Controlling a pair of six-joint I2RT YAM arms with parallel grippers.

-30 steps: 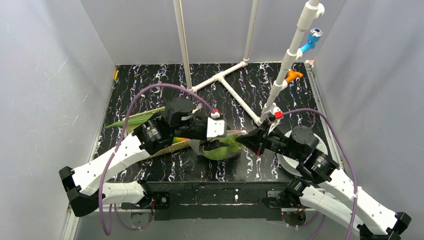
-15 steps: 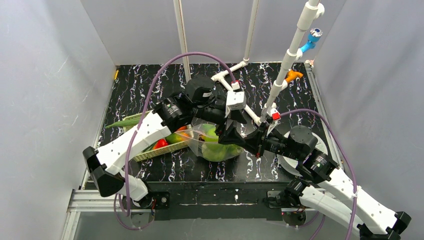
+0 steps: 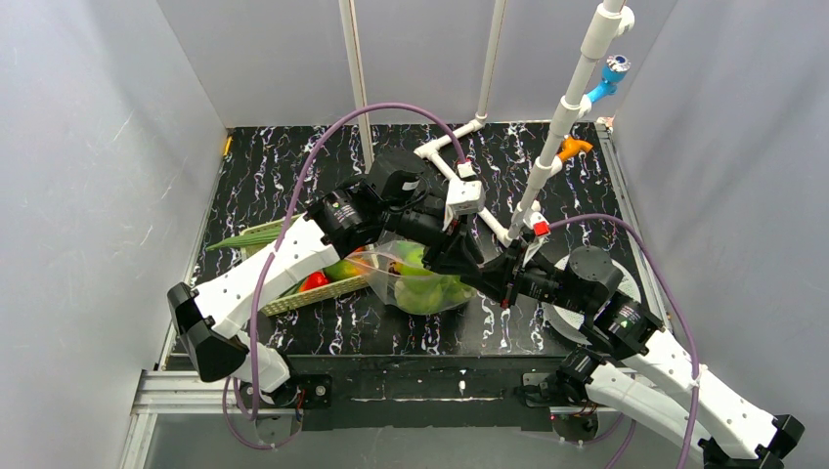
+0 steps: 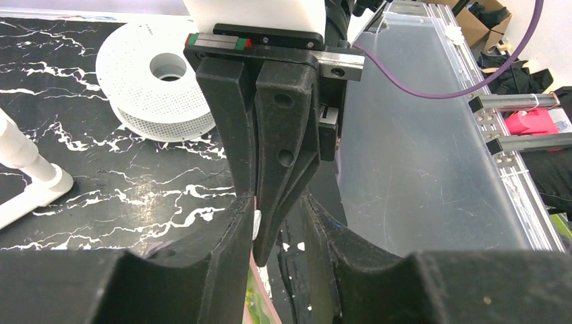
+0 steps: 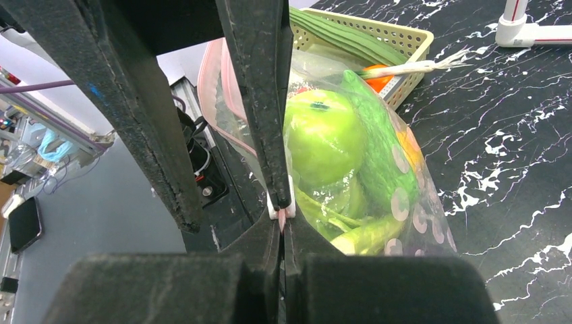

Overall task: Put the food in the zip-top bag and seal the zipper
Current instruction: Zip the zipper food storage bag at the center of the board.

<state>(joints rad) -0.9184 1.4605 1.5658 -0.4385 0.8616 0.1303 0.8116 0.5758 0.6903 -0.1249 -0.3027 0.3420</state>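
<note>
The clear zip-top bag (image 3: pixel 422 285) lies mid-table holding a green apple (image 5: pixel 324 131) and other green food. My right gripper (image 5: pixel 282 226) is shut on the pinkish zipper (image 5: pixel 233 101) at its near end, just below a small white tab (image 5: pixel 281 206). My left gripper (image 3: pixel 458 256) reaches over the bag and is open. One of its fingers (image 5: pixel 260 101) presses against the white tab, while the other finger (image 5: pixel 135 101) stands well apart. In the left wrist view the shut right gripper (image 4: pixel 265 256) sits between my open left fingers (image 4: pixel 222 263).
A woven tan basket (image 3: pixel 293 293) left of the bag holds a leek (image 5: pixel 411 66), an orange piece (image 5: pixel 381 81) and a red piece (image 3: pixel 313 281). A white pipe frame (image 3: pixel 459 176) stands behind. A white spool (image 4: pixel 158 81) lies at the right.
The left arm turned and shifted a little rightward over the bag. Its open gripper now meets the right gripper at the zipper. The right gripper has kept its hold.
</note>
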